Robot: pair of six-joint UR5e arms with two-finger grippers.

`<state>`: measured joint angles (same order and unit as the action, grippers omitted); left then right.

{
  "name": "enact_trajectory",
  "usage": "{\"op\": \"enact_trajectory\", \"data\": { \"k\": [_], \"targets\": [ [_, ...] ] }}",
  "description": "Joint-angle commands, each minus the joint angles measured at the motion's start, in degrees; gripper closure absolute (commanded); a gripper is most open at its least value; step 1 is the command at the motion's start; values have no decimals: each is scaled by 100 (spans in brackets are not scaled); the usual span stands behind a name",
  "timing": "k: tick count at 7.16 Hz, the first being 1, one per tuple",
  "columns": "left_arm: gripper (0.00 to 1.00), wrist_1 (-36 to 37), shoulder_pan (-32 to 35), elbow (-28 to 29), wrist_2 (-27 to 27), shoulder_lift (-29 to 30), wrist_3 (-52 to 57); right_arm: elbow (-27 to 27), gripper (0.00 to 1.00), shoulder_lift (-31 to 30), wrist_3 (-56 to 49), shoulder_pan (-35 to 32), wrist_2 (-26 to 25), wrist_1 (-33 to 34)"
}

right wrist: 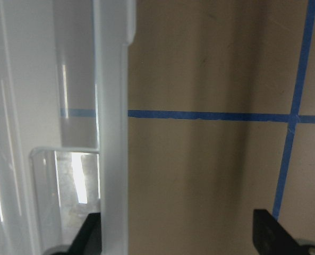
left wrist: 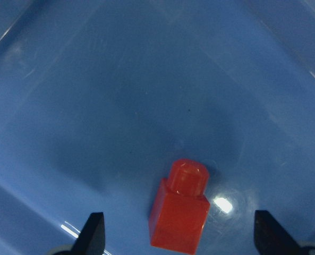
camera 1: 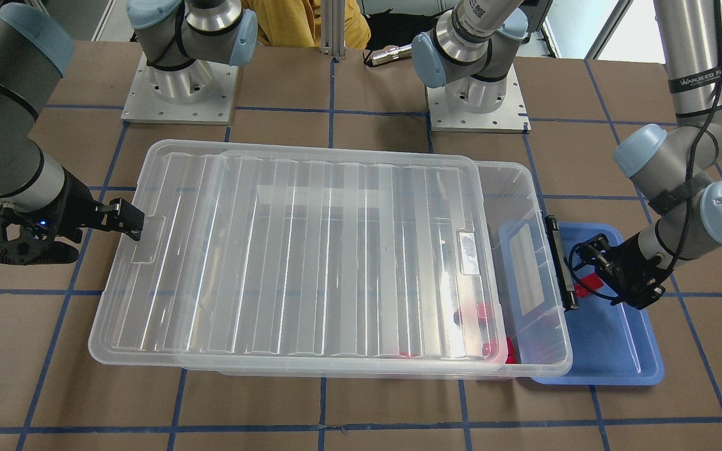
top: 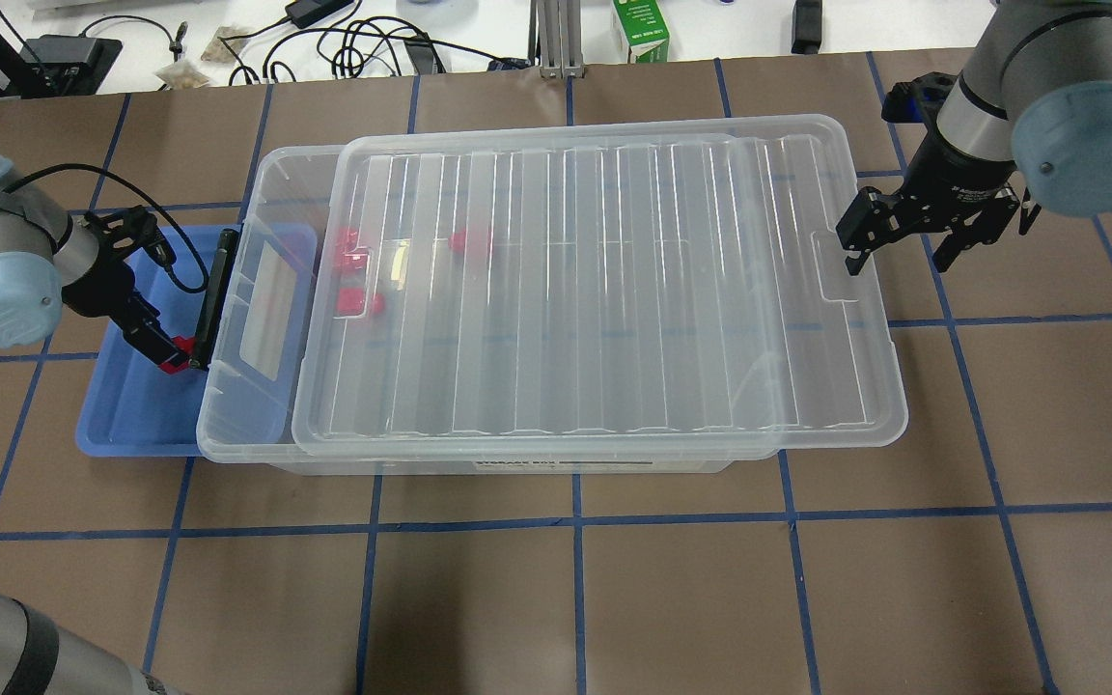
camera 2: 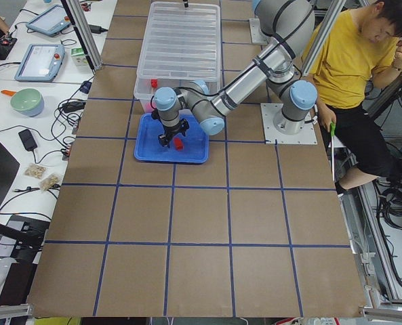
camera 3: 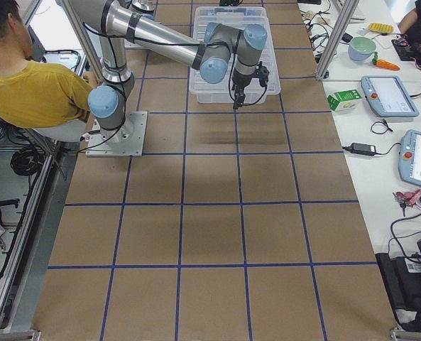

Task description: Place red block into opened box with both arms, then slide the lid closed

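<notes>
A red block (left wrist: 179,218) lies on the floor of the blue tray (top: 131,415). My left gripper (top: 168,355) hangs open over it, one finger on either side. The clear box (top: 257,193) has its black clasp bar (top: 213,299) facing the tray. The ribbed lid (top: 614,290) lies on top, shifted toward my right arm, so the clasp end is uncovered. Three more red blocks (top: 355,253) show inside through the plastic. My right gripper (top: 896,263) is open at the lid's far short end. One of its fingers (right wrist: 92,234) is at the rim beside the notch; I cannot tell whether it touches.
The blue tray (camera 1: 618,351) sits partly under the box's clasp end. A person in a yellow shirt (camera 2: 343,54) sits behind the arm bases. Cables, tablets and a green carton (top: 641,29) lie on the side benches beyond the brown table.
</notes>
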<state>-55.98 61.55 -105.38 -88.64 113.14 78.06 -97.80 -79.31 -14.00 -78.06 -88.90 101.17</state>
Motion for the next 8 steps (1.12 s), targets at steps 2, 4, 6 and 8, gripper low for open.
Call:
{"op": "enact_trajectory", "data": {
  "k": [2, 4, 6, 8],
  "targets": [
    [50, 34, -3, -18, -4, 24, 33, -2, 0, -5, -479, 282, -215, 105],
    [56, 148, -3, -97, -4, 33, 33, 7, 0, -5, -708, 466, -216, 122],
    [59, 228, -3, -106, -13, 59, 34, 7, 0, -5, -936, 643, -216, 113],
    [58, 237, -3, -124, -13, 59, 33, 7, 0, 3, -955, 661, -224, 122]
  ]
}}
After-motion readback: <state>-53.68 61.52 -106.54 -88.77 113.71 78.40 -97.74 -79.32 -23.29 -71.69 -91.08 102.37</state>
